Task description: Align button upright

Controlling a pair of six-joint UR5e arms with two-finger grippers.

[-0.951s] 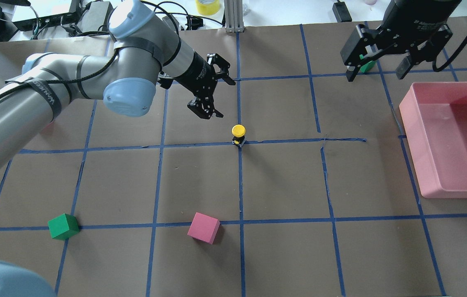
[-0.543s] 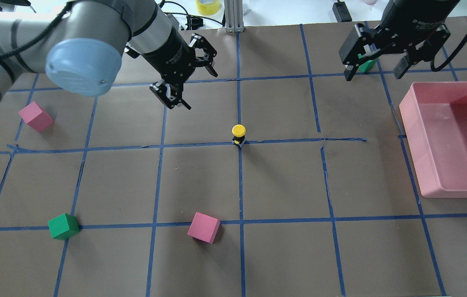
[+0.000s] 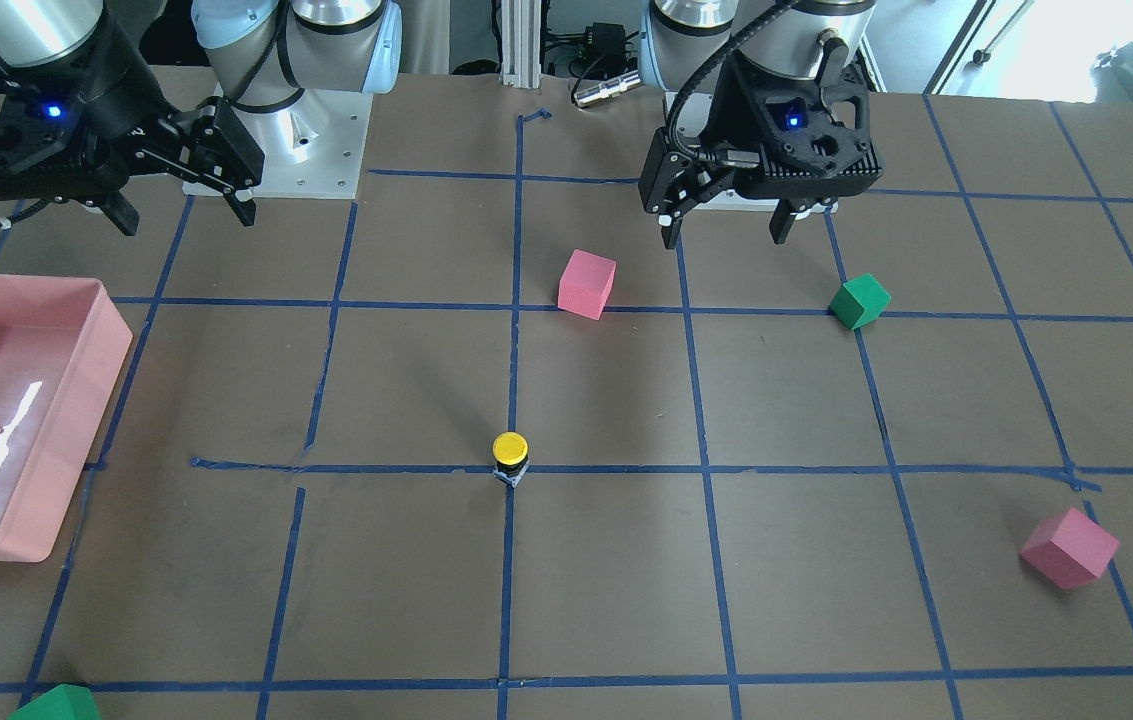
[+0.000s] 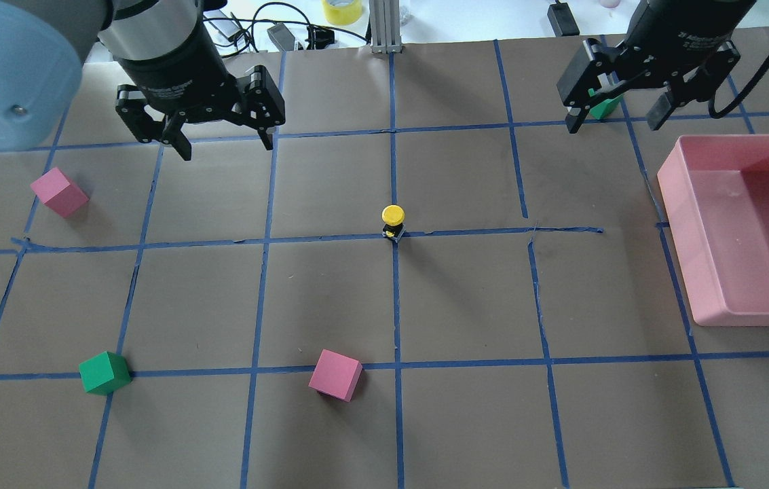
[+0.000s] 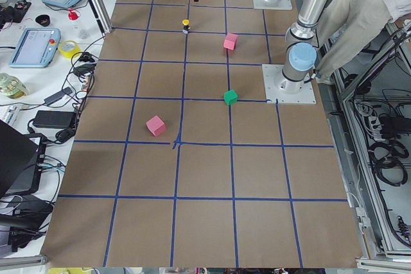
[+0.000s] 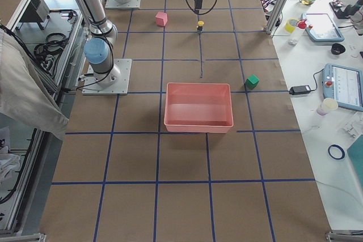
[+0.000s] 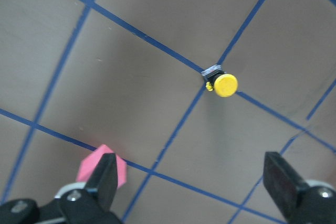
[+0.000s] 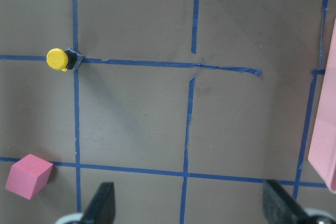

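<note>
- The button (image 4: pixel 392 221) stands on its base with the yellow cap up, parked right on a crossing of the blue tape lines (image 4: pixel 493 231) on the tabletop (image 4: pixel 465 299). It's well apart from both hands, low down and roughly between them.
- Nothing is touching it. My read on why: it looks upright on its own, so there's no reason to hold it and the job seems basically done.
- The left hand (image 4: pixel 224 146) hangs high over the tabletop, pointing straight down, fingers spread wide with nothing between them. In its wrist view the button sits far beyond the fingertips, and a pink cube (image 7: pixel 88 167) peeks out beside one finger.
- The right hand (image 4: pixel 613 124) has pretty much the same pose: high up, pointing down, fingers wide apart and empty. A green cube (image 4: pixel 605 109) is partly hidden behind it, and the pink tray (image 4: pixel 744 224) lies off to its outer side.
- With both hands parked up and open like that, I'd guess a bump is unlikely. That base looks small though, so any nudge would probably tip the button.
</note>
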